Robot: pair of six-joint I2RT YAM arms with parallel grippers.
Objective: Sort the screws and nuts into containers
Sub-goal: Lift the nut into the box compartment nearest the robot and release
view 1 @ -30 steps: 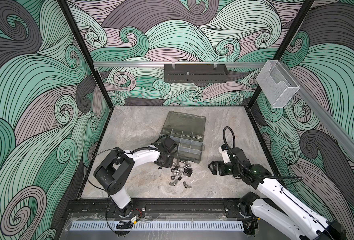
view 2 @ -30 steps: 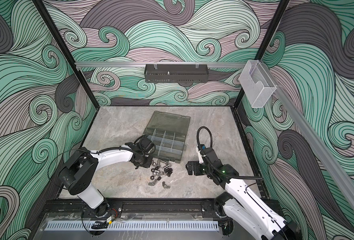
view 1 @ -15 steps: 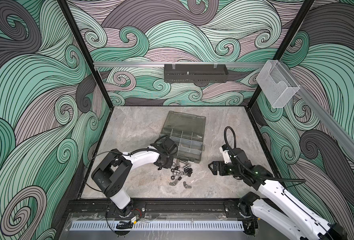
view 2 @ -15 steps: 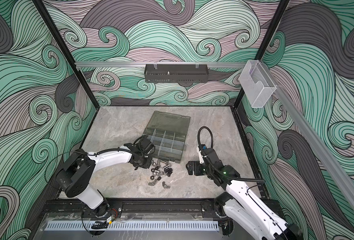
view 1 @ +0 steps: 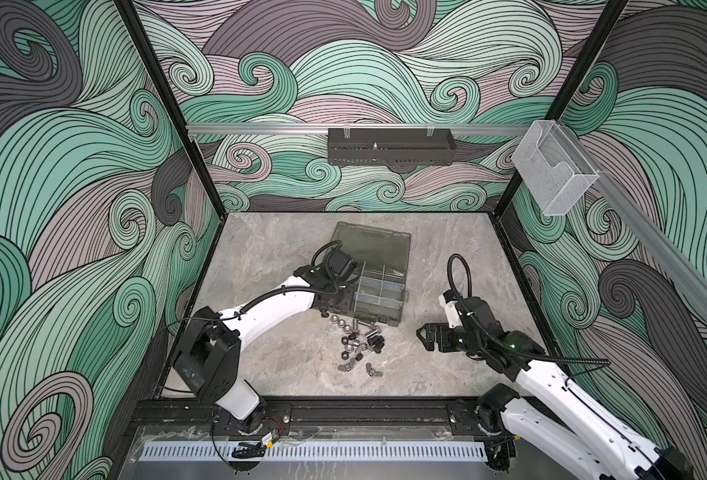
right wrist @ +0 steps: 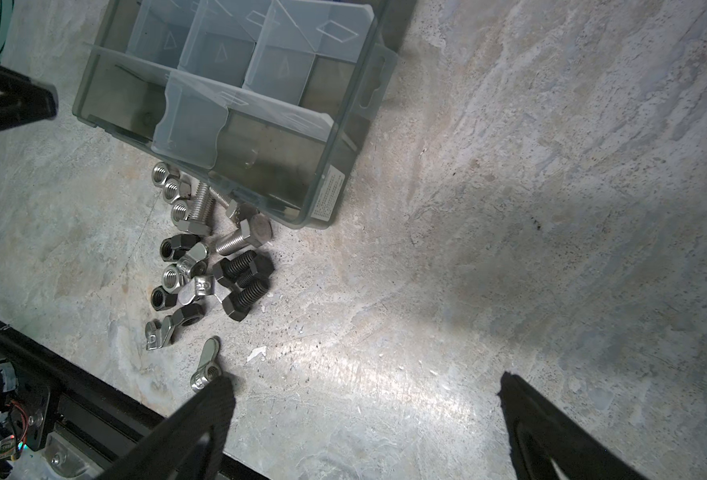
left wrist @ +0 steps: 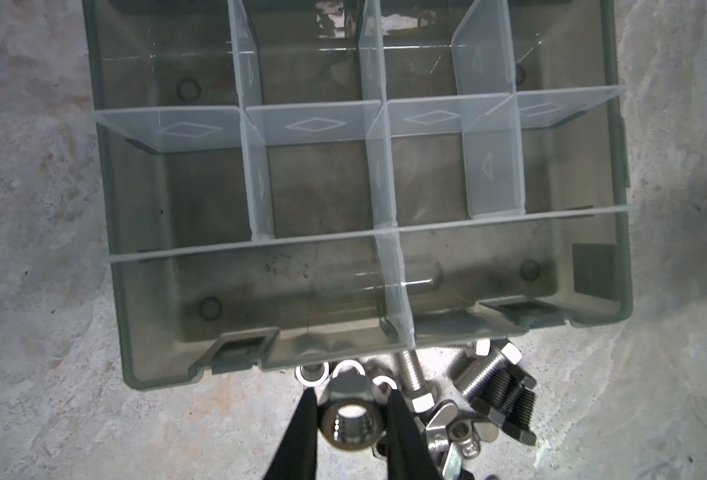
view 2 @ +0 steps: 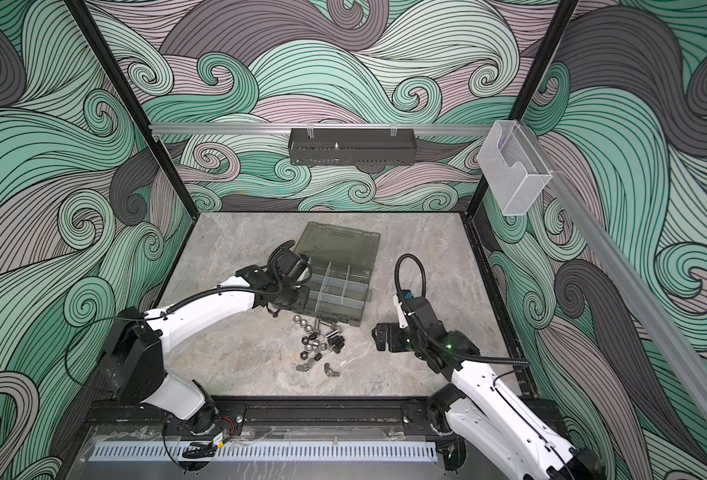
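Sitting pinched between the two black fingers of the left gripper [left wrist: 351, 399], a silver hex nut [left wrist: 349, 424] is being held with its bore facing the wrist camera, just off the near wall of the organiser case [left wrist: 156, 357]. A second ago the jaws were standing a little wider lower down, at the nuts on the table, and they have since narrowed onto the nut's sides and stopped. That is reading as a finished grasp, so the work is passing from picking to carrying. The nut is looking ready to go over the wall into one of the containers [left wrist: 239, 286], all of which are appearing empty, so the sorting is judged to be only beginning. The remaining screws [right wrist: 246, 291] and nuts [right wrist: 172, 249] are lying in a loose pile on the table [view 1: 268, 257], some touching that near wall and the others just in front of it, with two winged nuts [right wrist: 205, 365] lying farthest from the case. The left arm is stretching low from its base toward the case's near-left corner, its wrist tipping down over the pile. The wrist has risen in the last second, while the elbow has drifted slightly away from the case. The right gripper [right wrist: 364, 382] is hovering over bare table to the right of the case, its jaws spread as wide as they go and holding nothing, with no change over the same second.
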